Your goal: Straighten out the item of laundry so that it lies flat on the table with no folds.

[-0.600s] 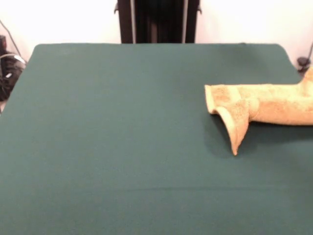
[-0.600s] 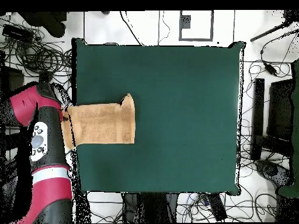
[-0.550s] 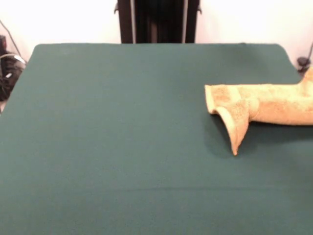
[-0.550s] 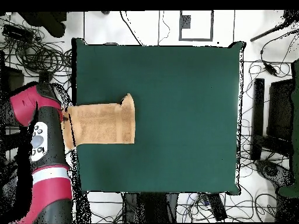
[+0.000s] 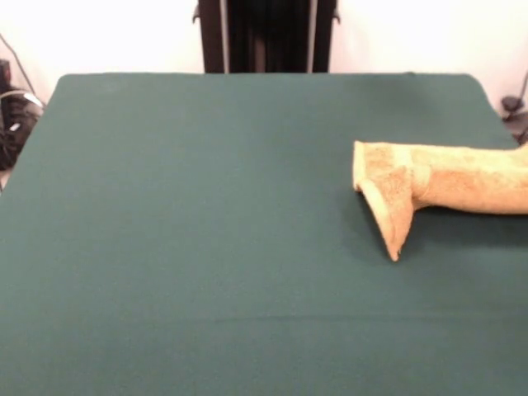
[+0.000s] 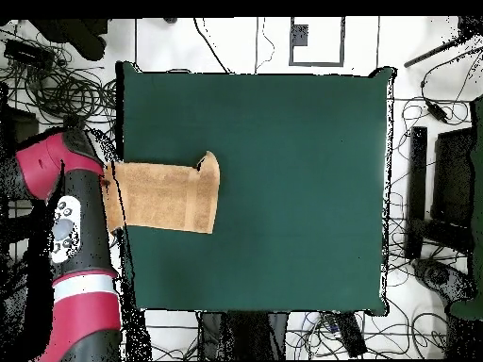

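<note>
Fuzzy terry towel (image 5: 445,177), matt cloth table (image 5: 206,231)

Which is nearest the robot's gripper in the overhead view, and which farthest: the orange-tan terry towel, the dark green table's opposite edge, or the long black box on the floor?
1. Orange-tan terry towel: right beside the gripper, picture's left.
2. Dark green table's opposite edge: across the cloth, right.
3. Long black box: on the floor beyond that edge.

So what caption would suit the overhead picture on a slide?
Red robot arm at the edge of a green table, an orange-tan towel hanging partly off.
</note>
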`<state>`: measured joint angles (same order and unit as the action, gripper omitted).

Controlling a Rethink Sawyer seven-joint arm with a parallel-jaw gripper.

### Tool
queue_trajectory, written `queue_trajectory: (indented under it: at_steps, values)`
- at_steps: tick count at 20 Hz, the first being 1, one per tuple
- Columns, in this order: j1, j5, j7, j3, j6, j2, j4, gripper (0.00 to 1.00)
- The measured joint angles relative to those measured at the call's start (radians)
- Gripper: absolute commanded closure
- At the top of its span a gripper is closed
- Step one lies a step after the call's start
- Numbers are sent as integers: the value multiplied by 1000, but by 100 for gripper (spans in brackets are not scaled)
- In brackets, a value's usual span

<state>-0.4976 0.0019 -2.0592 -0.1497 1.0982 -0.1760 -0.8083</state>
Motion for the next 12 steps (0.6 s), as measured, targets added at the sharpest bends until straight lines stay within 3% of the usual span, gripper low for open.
queue_trajectory:
  at_steps: [12]
  values:
    - [44,1,0,0,-82,-20,-13,100]
